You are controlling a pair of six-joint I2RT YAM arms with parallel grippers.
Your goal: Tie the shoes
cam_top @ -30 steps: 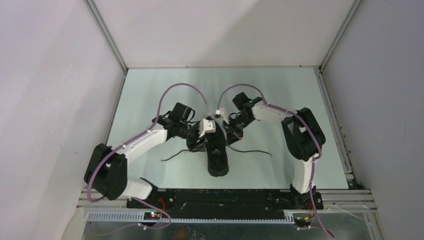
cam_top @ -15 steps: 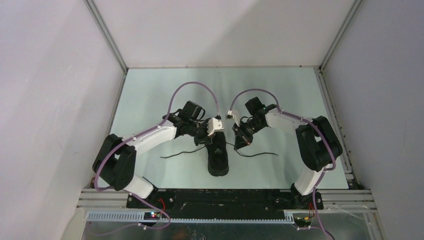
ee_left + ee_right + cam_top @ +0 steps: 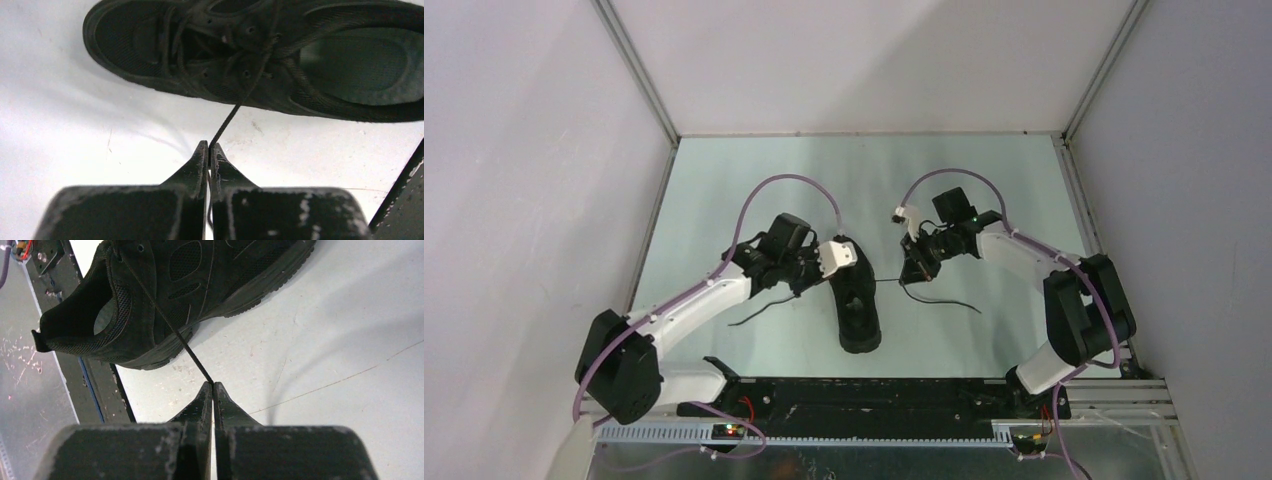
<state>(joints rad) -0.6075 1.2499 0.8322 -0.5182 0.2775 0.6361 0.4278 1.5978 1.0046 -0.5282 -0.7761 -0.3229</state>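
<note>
The black shoe (image 3: 858, 308) lies mid-table, toe far and heel near, and fills the top of both wrist views (image 3: 310, 55) (image 3: 165, 295). My left gripper (image 3: 810, 280) (image 3: 208, 145) sits just left of it, shut on a thin black lace (image 3: 231, 116) that runs tight up to the eyelets. Right of the shoe, my right gripper (image 3: 912, 274) (image 3: 212, 385) is shut on the other lace (image 3: 186, 347), which is stretched straight to the shoe's side (image 3: 886, 282).
Loose lace tails trail on the pale table, one to the left (image 3: 759, 312) and one to the right (image 3: 949, 300). The black base rail (image 3: 874, 395) runs close behind the heel. Enclosure walls stand on three sides.
The left gripper has closed on its lace. Both grippers have drawn outward from over the shoe, left going left and right going right, pulling the laces taut.
</note>
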